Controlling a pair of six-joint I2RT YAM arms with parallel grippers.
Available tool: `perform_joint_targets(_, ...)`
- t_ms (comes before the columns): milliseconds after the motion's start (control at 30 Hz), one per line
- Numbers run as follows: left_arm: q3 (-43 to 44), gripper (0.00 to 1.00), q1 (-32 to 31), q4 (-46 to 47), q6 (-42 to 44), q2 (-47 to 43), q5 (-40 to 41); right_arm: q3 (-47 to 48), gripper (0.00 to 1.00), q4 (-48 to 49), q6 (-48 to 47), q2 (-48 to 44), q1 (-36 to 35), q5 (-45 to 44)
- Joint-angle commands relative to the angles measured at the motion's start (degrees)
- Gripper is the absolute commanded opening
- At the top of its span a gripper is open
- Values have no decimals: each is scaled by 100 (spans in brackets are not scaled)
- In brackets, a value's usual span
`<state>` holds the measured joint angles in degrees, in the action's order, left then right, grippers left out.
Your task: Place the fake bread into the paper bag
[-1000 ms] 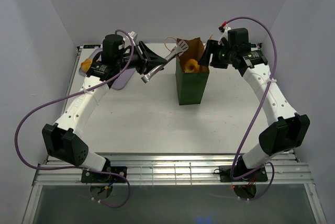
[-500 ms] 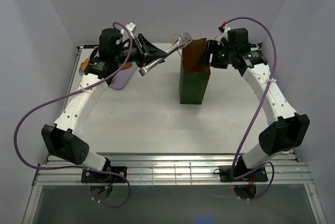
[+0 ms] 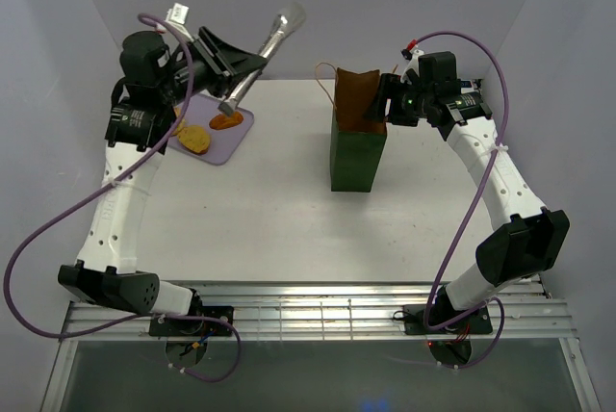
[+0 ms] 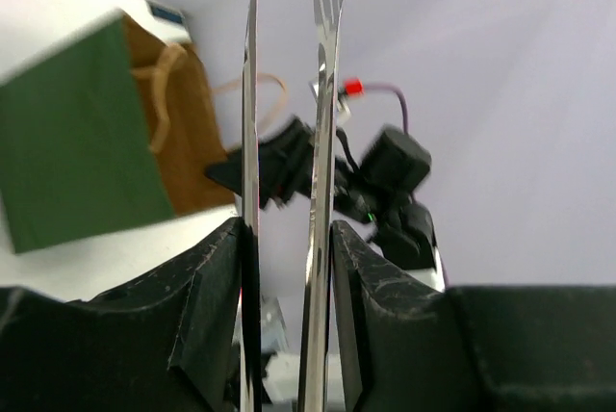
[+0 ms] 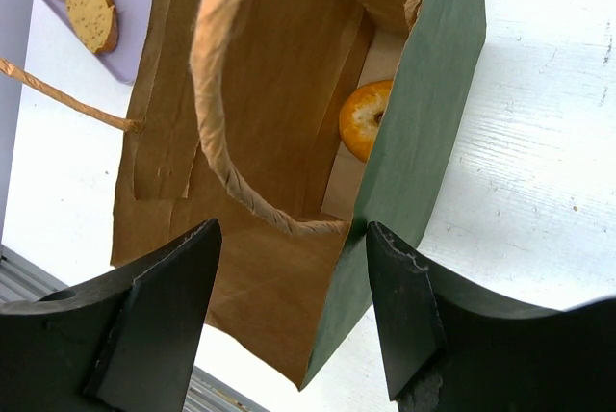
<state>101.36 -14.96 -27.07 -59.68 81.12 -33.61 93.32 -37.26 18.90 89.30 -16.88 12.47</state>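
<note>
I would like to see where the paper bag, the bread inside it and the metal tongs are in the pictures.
paper bag point(image 3: 356, 157): top external view, green front wall.
bread inside the bag point(image 5: 362, 119): right wrist view, its orange top.
metal tongs point(image 3: 277, 32): top external view, upper blade.

Paper bag point(image 5: 423, 123) — matt green outside, creased brown kraft inside; tongs point(image 4: 325, 94) — polished metal; table point(image 5: 539, 191) scuffed white.
</note>
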Motion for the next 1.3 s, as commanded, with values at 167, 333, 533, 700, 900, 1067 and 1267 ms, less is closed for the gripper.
perform_joint_targets(167,437,49,1888,-773,404,-308,118,46,68,113,-9,-123,27,142)
perform_joint_targets(333,-475,49,2734,-897,396,-553,-84,46,68,104,-9,-132,27,159)
perform_joint_targets(533,-1408,49,3280,-1098,1124,-537,336,-59,68,201,79,-114,27,335)
perform_joint_targets(700,-1794,50,3456,-906,1283,-299,662,-199,68,315,149,-140,27,484)
perform_joint_targets(900,-2181,50,3675,-432,837,227,689,-446,68,482,229,-202,27,651)
perform_joint_targets(1067,-2086,51,3799,-299,511,676,811,-481,68,526,246,-237,27,739)
perform_joint_targets(1267,-2146,52,4097,-132,238,1090,847,-429,68,535,255,-185,27,775)
